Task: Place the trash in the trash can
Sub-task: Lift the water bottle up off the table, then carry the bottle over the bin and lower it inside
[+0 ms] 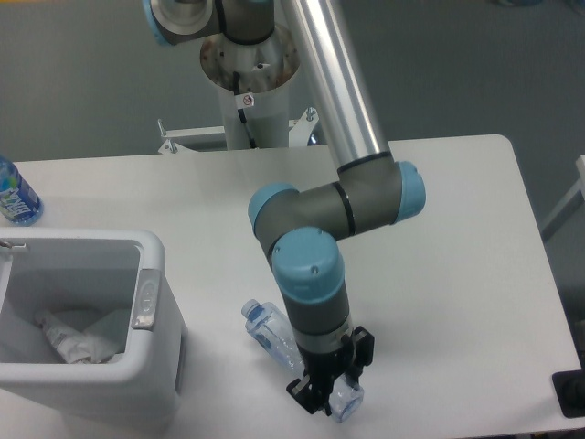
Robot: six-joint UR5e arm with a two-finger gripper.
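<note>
The clear crushed plastic bottle (270, 331) is held slanted above the table's front part, pale cap pointing up-left toward the bin. My gripper (331, 391) points down over the bottle's lower end and is shut on it, the wrist hiding the middle of the bottle. To the left stands the white trash can (146, 297) with a grey strip on its thick rim. A crumpled white paper wrapper (78, 343) lies inside it at the bottom.
A blue-labelled water bottle (14, 197) stands at the table's far left edge. The robot's base column (249, 82) rises behind the table. A black object (571, 395) sits at the front right corner.
</note>
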